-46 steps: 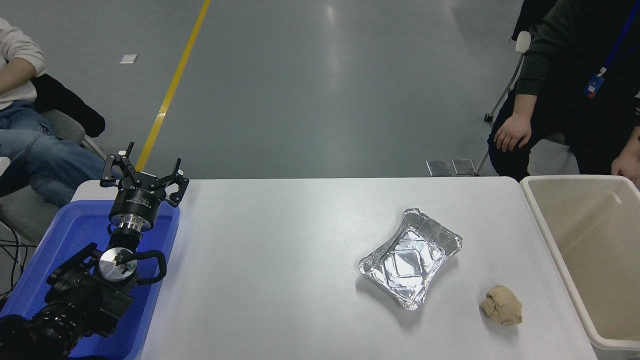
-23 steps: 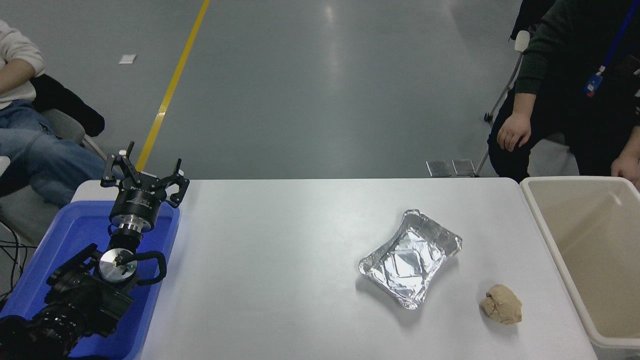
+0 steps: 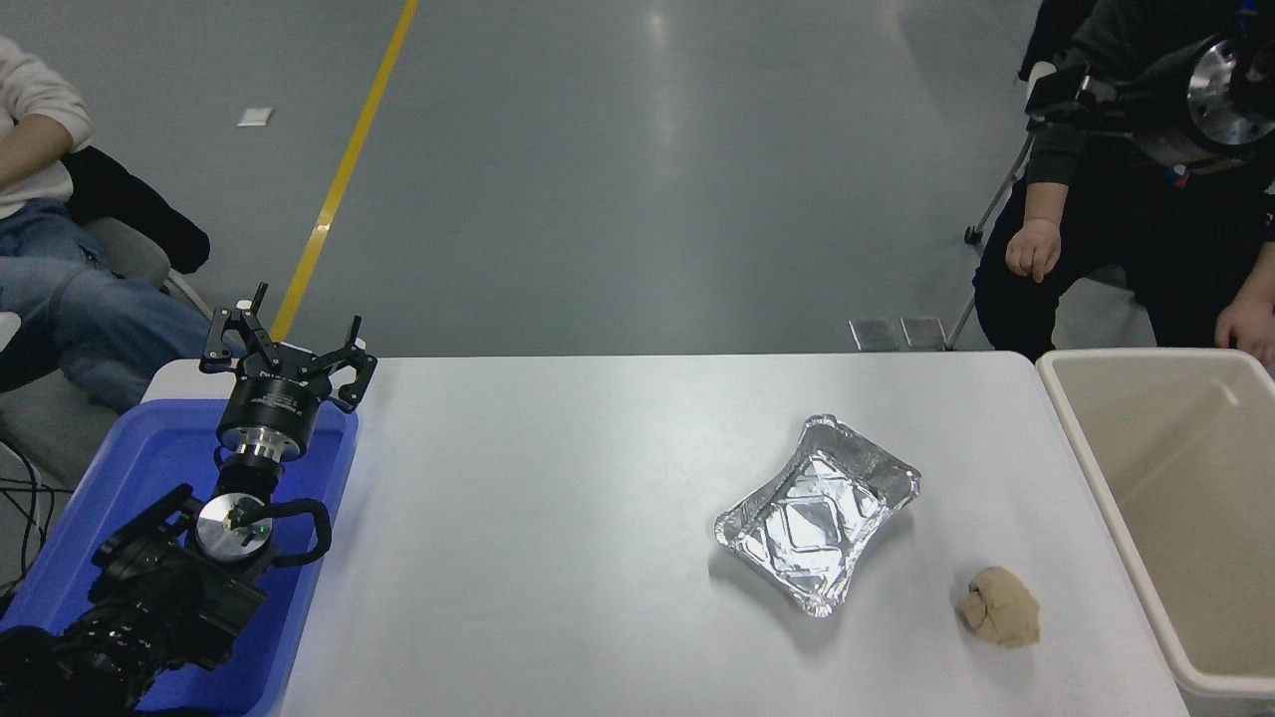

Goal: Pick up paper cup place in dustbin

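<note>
- My left claw point(image 3: 289, 334) hangs over the far end of the blue tray point(image 3: 120, 468), fingers spread wide, holding nothing.
- My right arm point(image 3: 1175, 85) shows at the top right corner, high above the floor; a second ago it was out of sight. Whether its claw is wide or closed, I cannot tell.
- The dustbin point(image 3: 1086, 438) stands at the table's right edge, well apart from my left claw.
- I cannot see the paper cup.
- The foil tray point(image 3: 817, 513) and a tan lump point(image 3: 999, 605) lie where they lay before.
</note>
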Available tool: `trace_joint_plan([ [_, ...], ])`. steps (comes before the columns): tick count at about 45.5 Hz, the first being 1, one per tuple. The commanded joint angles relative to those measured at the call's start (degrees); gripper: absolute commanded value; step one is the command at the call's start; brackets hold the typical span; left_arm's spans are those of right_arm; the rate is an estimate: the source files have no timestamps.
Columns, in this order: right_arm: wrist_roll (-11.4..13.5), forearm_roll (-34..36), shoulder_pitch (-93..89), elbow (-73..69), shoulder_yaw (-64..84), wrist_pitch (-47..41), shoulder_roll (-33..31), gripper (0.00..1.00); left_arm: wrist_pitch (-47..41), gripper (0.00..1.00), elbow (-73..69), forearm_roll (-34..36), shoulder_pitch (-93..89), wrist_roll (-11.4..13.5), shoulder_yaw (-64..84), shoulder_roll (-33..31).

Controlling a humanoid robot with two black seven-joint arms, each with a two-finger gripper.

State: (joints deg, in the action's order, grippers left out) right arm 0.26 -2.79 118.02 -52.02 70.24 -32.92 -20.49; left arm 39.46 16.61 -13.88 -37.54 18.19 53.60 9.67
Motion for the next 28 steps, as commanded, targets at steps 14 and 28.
trace_joint_plan([
  [14, 0.1, -0.5, 10.3, -18.0, -1.6, -12.1, 7.7, 1.0, -0.1, 0.99, 0.0, 0.0, 0.0, 0.0, -0.1, 0.0],
  [28, 0.1, 0.0, 11.4, -19.5, -1.7, -12.1, 10.6, 1.0, -0.1, 0.99, 0.0, 0.0, 0.0, 0.0, -0.1, 0.0],
])
